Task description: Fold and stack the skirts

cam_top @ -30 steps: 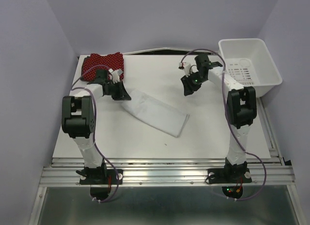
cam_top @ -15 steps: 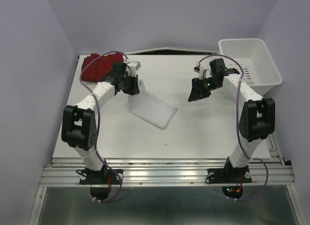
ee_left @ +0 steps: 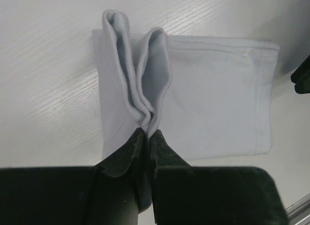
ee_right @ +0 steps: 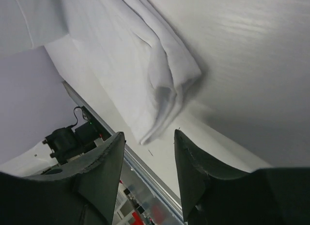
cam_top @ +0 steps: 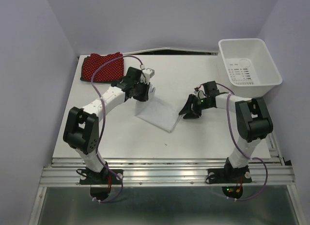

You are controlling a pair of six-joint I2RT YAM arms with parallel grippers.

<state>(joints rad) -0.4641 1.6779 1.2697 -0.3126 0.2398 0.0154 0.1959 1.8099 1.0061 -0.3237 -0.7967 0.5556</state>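
Note:
A white skirt point(cam_top: 157, 111) lies folded in the middle of the table. My left gripper point(cam_top: 144, 91) is shut on its far edge, and the pinched cloth point(ee_left: 138, 79) rises in two folds from between the jaws. The rest of the white skirt point(ee_left: 218, 94) lies flat beyond them. My right gripper point(cam_top: 186, 111) stands open, low at the skirt's right corner point(ee_right: 164, 89), with nothing between its fingers. A red skirt with tiny white dots point(cam_top: 101, 67) lies folded at the far left corner. A dark skirt is in view under it.
A white plastic bin point(cam_top: 249, 62) stands at the far right corner, nothing visible inside it. The table's near edge with its metal rail point(cam_top: 167, 169) runs in front of the arm bases.
The left gripper has carried the skirt's edge to the right, folding the long white cloth into a shorter shape. The right gripper has come down and forward to the skirt's right corner.

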